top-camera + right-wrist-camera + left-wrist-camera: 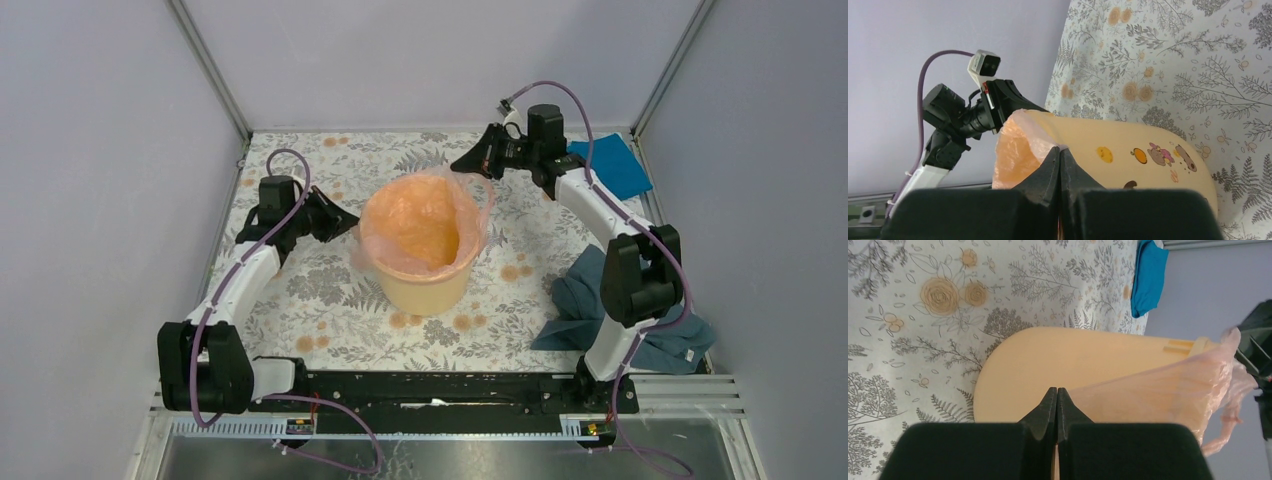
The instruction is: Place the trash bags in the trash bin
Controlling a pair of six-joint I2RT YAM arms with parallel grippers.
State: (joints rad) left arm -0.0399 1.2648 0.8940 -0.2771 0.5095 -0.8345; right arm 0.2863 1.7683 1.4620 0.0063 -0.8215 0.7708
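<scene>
The trash bin (432, 292) stands upright mid-table (300, 300), and the pale-pink trash bag (420, 225) lines its inside, with its crinkled edge spilling out over the rim on the left and at the far right. The left gripper (352, 224) sits at the bin's left side, its jaws pressed tight together on the film's edge, which runs taut away from the tips. Across at the far right rim, the right gripper (458, 165) has its claw pinched shut too, nipping a raised peak of the same bag.
</scene>
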